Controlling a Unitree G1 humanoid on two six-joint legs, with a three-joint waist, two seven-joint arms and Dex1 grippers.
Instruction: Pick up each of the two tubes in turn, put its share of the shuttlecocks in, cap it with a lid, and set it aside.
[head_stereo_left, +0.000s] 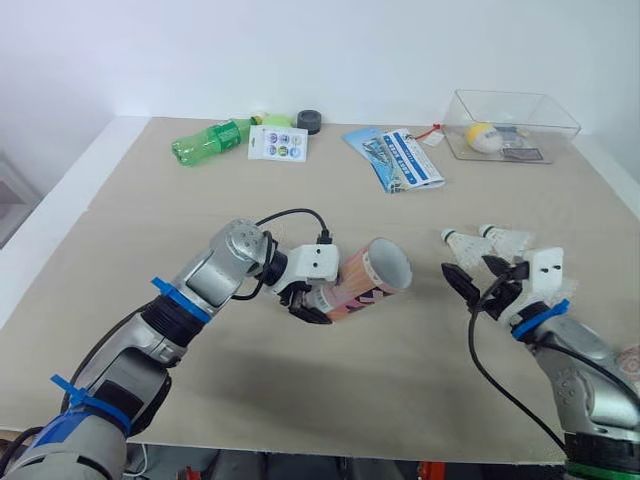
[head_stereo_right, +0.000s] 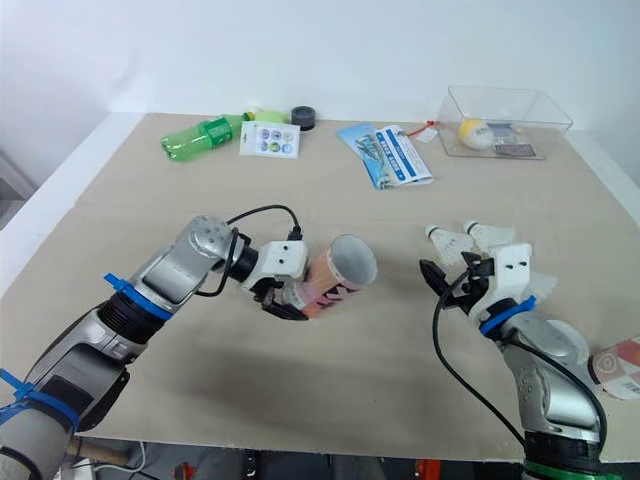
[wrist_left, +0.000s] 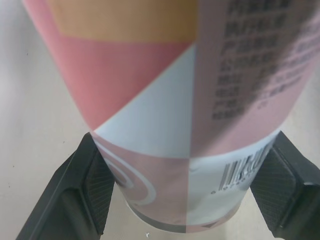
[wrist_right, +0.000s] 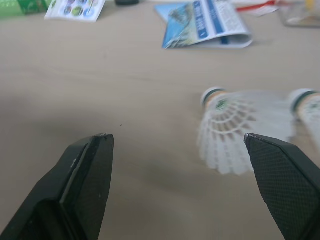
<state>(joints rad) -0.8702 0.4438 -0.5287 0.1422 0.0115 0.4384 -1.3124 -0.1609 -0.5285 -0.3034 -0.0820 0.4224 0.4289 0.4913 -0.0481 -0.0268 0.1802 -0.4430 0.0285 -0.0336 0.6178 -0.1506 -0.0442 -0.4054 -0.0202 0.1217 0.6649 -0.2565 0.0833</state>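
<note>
My left gripper (head_stereo_left: 308, 300) is shut on a pink, white and orange tube (head_stereo_left: 368, 277) near its closed base. The tube is tilted, with its open mouth up and to the right. The left wrist view shows the tube (wrist_left: 165, 100) between both pads (wrist_left: 97, 192). Two white shuttlecocks (head_stereo_left: 465, 243) (head_stereo_left: 507, 238) lie side by side on the table at the right. My right gripper (head_stereo_left: 478, 278) stands open just in front of them, and in the right wrist view one shuttlecock (wrist_right: 227, 127) lies beyond its wide-apart fingers. A second pink tube (head_stereo_right: 615, 368) lies at the right edge.
Along the back stand a green bottle (head_stereo_left: 210, 140), a sticker card (head_stereo_left: 278, 143), a black round lid-like piece (head_stereo_left: 309, 121), a blue booklet (head_stereo_left: 398, 157) and a clear box (head_stereo_left: 545, 118) holding a yellow ball. The beige table (head_stereo_left: 300, 200) is bare between them and my arms except for the shuttlecocks.
</note>
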